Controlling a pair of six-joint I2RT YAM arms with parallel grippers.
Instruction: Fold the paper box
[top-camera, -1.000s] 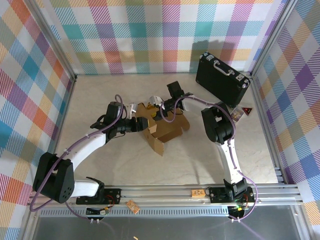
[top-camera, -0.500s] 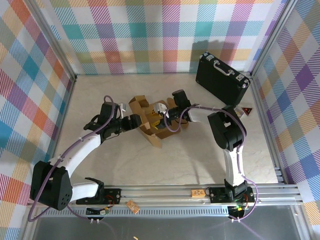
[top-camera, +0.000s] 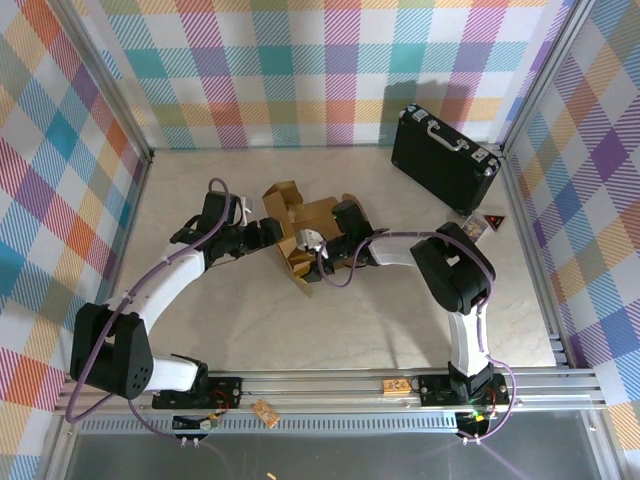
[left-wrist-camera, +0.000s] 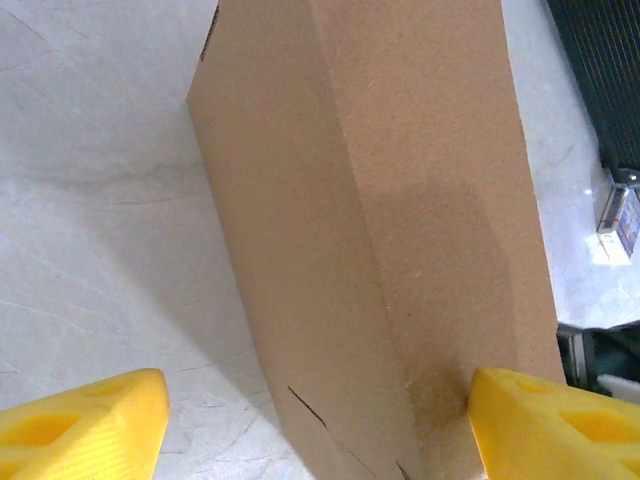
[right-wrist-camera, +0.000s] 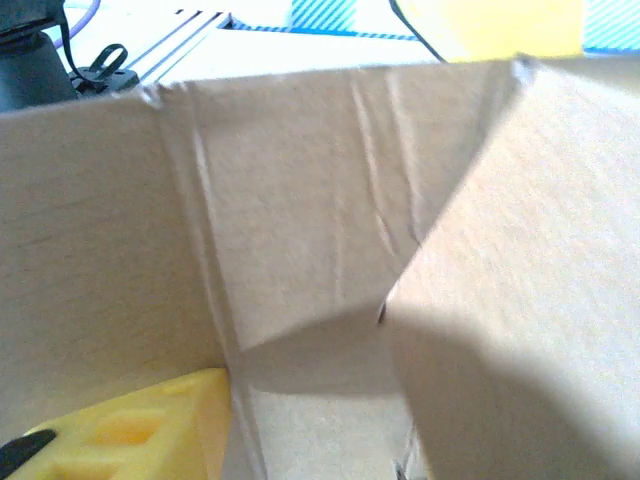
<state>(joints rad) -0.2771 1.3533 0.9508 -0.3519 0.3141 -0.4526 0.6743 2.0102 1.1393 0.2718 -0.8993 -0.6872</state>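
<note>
The paper box (top-camera: 305, 228) is brown cardboard, partly folded, with walls and flaps standing up at mid-table. My left gripper (top-camera: 262, 232) is at its left side. In the left wrist view the box (left-wrist-camera: 400, 200) stands between the wide-apart yellow fingers (left-wrist-camera: 85, 425); the right one touches the cardboard and the left one is clear of it, so the left gripper (left-wrist-camera: 320, 430) is open. My right gripper (top-camera: 325, 250) reaches into the box from the right. One yellow finger (right-wrist-camera: 140, 430) lies beside an inner wall (right-wrist-camera: 300, 200); a near flap (right-wrist-camera: 520, 300) hides the other.
A black hard case (top-camera: 445, 160) stands at the back right, also seen as the case (left-wrist-camera: 600, 70) in the left wrist view. Small cards (top-camera: 485, 225) lie in front of it. A wooden block (top-camera: 397, 386) sits on the front rail. Checked walls close in three sides.
The left jaws have widened and let the box go loose. The right gripper has swung toward the front of the table, and the box has shifted and turned.
</note>
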